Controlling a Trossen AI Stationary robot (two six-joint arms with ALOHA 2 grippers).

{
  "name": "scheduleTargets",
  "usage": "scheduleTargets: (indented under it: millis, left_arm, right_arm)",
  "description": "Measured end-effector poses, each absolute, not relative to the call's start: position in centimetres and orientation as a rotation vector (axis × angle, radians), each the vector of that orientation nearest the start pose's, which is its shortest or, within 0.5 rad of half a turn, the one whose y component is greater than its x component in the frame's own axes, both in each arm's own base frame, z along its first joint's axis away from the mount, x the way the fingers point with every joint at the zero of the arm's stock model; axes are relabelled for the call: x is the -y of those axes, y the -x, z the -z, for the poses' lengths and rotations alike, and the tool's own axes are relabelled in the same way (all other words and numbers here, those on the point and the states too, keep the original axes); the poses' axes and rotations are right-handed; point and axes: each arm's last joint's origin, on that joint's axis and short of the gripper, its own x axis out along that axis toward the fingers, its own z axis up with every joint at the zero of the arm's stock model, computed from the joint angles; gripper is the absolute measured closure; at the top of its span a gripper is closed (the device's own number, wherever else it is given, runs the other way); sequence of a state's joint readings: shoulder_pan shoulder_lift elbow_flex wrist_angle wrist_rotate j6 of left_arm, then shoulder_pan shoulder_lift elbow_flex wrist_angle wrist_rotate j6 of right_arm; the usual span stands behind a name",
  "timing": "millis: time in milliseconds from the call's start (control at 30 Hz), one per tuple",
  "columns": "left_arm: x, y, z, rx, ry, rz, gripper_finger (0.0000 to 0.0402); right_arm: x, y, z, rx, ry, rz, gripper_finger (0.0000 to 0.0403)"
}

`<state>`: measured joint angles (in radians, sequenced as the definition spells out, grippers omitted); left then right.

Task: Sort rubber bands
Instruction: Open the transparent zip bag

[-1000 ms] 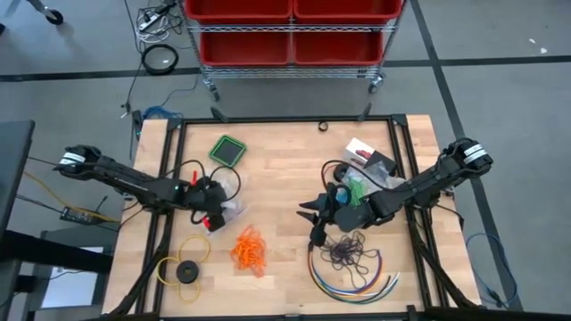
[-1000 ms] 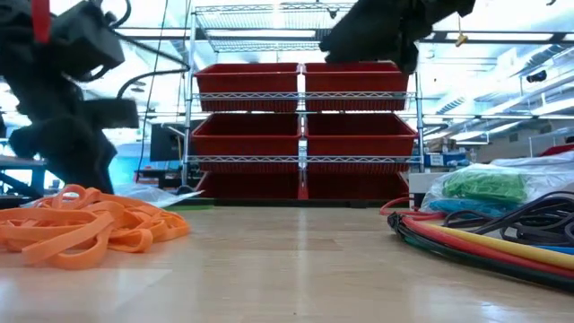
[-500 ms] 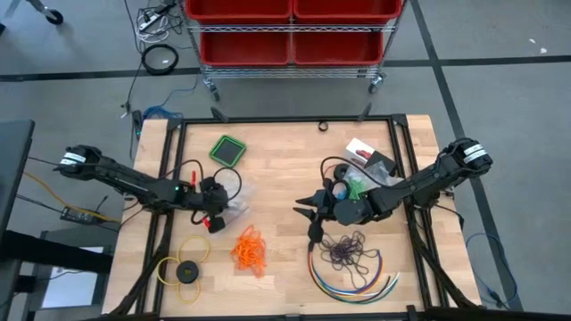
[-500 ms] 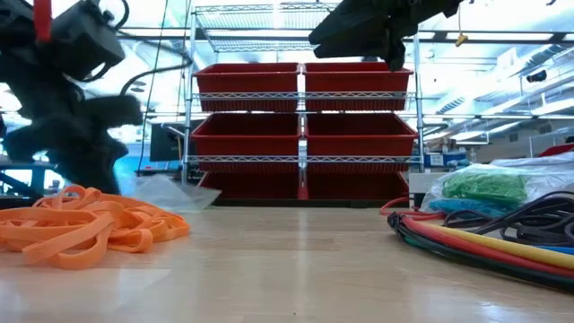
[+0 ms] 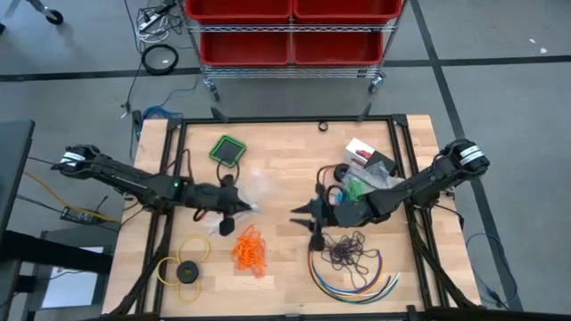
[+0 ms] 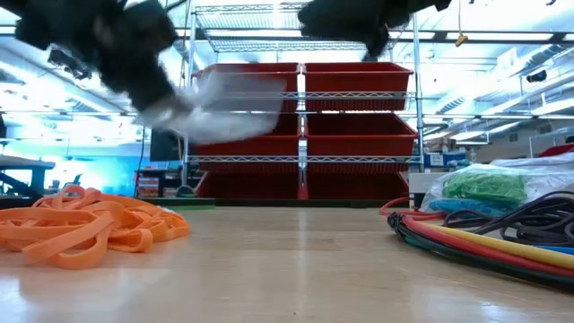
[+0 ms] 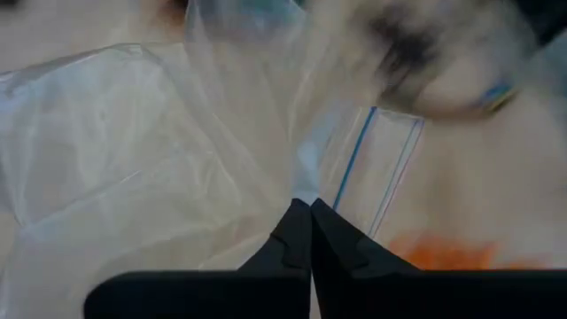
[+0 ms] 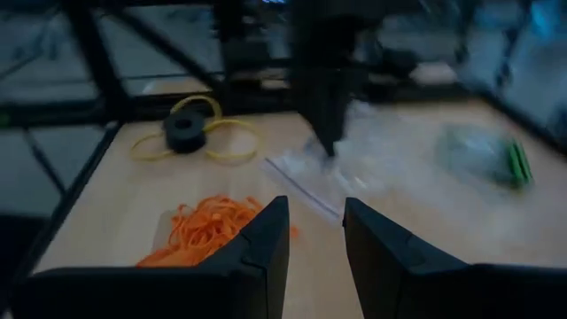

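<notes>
Left gripper [image 5: 239, 207] is sitting left of centre in the high view, fingers pinched tight on a clear zip bag [image 7: 159, 159] with a blue seal line, lifting it just above the orange rubber bands [image 5: 249, 249] lying lower centre-left on the wooden table [image 5: 285, 160]. Right gripper [image 5: 308, 225] is hovering at centre, fingers parted and holding nothing, pointing toward the bag. Dark purple rubber bands [image 5: 351, 251] are lying lower right, inside the curved multicoloured cables [image 5: 352, 283]; green rubber bands [image 6: 484, 185] are sitting bagged at right. Bands are looking light, soft, tangly, so pinching 1 clump from above should be working best; bag film is thin and slippery.
</notes>
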<state>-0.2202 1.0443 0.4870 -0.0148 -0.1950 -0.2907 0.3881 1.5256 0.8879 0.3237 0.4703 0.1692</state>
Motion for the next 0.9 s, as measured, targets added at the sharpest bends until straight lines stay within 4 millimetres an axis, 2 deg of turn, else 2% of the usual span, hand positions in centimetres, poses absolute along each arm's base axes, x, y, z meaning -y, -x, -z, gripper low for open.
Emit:
scheduleTargets:
  millis: [133, 300, 467, 633, 800, 900]
  left_arm:
    - [3.8, -21.3, -21.5, -0.438, 0.276, 0.144, 0.0399]
    - [3.0, -21.2, -20.7, -0.538, 0.367, 0.195, 0.0399]
    - [2.9, -21.1, -20.4, -0.578, 0.394, 0.229, 0.0399]
    - [3.1, -21.1, -20.2, -0.601, 0.413, 0.298, 0.0399]
    - [3.2, -21.3, -19.7, -0.637, 0.424, 0.326, 0.0399]
    - [3.3, -21.4, -19.6, -0.647, 0.433, 0.362, 0.0399]
  right_arm:
    - [-13.1, -32.4, -23.2, -0.251, 0.233, 0.015, 0.0303]
    - [-14.4, -34.7, -23.0, -0.259, 0.411, 0.051, 0.0303]
    - [-14.4, -37.0, -23.8, -0.326, 0.472, 0.127, 0.0303]
    - [-13.3, -39.1, -24.1, -0.477, 0.495, 0.139, 0.0303]
    - [-12.9, -40.5, -24.6, -0.518, 0.497, 0.124, 0.0302]
    - [-12.5, -40.9, -24.2, -0.544, 0.489, 0.110, 0.0303]
